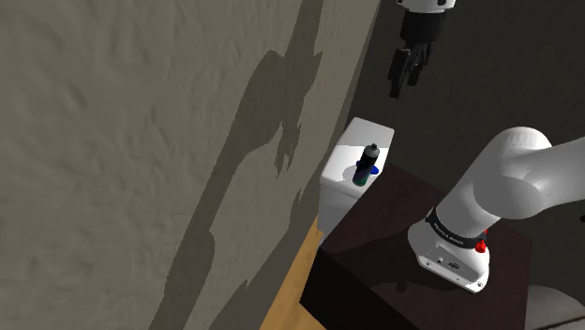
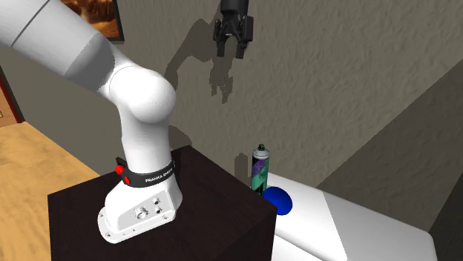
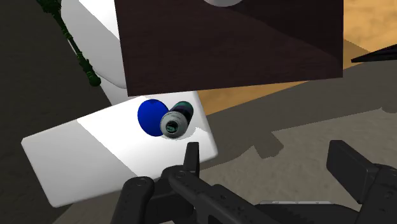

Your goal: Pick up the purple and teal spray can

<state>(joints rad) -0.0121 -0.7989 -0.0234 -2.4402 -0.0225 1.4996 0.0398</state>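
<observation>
Room: rough grey-beige wall (image 1: 112,141) carrying the arm's shadow; wooden floor (image 1: 289,286) below it; framed picture (image 2: 93,18) high on the wall in the second exterior view.

Item 1. Claw (image 3: 267,153), all black. State: released, with both fingers (image 3: 192,153) standing well apart and nothing between or against them. Position: raised in the air close to the wall (image 2: 371,89), well above the table, pointing down; seen near the top edge in the shoulder view (image 1: 410,70) and in the second exterior view (image 2: 232,46).

Item 2. Spray can (image 2: 260,169), the task's thing. Pale top with a dark cap, teal and purple on the body. Upright on the white table, near the edge that meets the stand, well below the claw and apart from it. The wrist view looks down on its cap (image 3: 176,121); the shoulder view shows it dark and small (image 1: 366,161).

Item 3. Blue round object (image 2: 278,199), resting on the table just beside the can.

Item 4. White table (image 2: 349,222), box-like, set against the wall.

Item 5. Stand (image 2: 208,200), a dark brown box bearing the white arm base (image 2: 141,204), which has a red button (image 2: 119,170).
</observation>
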